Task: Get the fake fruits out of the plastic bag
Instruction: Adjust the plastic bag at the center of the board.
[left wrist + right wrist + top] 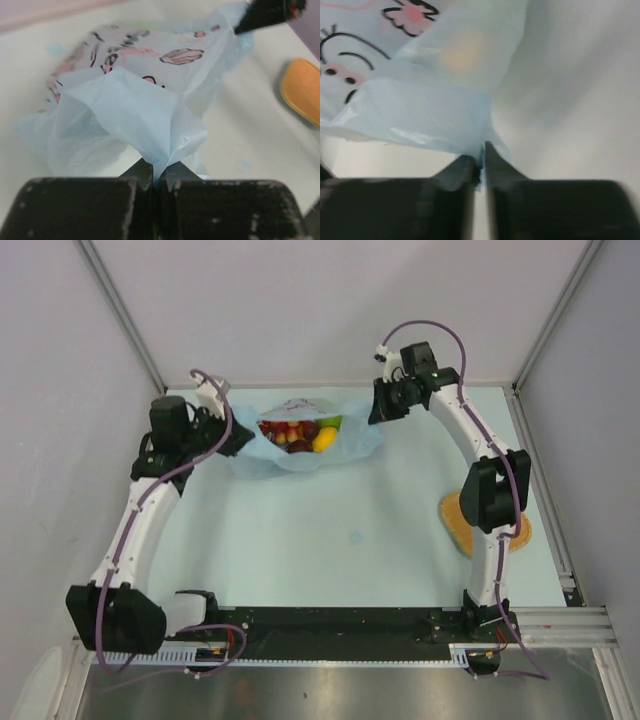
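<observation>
Evidently, my left gripper (156, 176) and right gripper (481, 162) each clamped the plastic bag (262, 462), far across the table (350, 550); the fake fruits (300, 434) lay inside, none extracted.

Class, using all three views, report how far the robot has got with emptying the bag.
Done: the left gripper and right gripper are each shut on an edge of the plastic bag, its mouth open. In hand: that spread. Left: all the fake fruits lie inside, none out.
</observation>
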Controlling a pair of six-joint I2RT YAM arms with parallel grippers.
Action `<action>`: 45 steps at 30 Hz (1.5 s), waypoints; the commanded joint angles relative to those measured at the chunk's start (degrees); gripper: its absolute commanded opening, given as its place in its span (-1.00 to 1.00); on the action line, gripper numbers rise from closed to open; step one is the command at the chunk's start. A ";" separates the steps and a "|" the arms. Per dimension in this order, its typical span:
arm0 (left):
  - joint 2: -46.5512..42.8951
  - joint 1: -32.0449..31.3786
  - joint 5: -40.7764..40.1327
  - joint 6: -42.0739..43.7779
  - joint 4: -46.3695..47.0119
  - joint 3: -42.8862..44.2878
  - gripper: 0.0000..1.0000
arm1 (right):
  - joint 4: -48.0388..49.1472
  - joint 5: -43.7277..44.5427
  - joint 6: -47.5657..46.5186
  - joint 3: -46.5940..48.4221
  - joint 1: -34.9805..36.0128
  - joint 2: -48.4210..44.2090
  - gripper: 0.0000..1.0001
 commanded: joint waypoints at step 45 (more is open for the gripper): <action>32.30 -32.84 15.73 -13.18 21.56 32.25 0.74 | 13.91 27.23 8.09 -18.00 -22.41 -33.61 0.81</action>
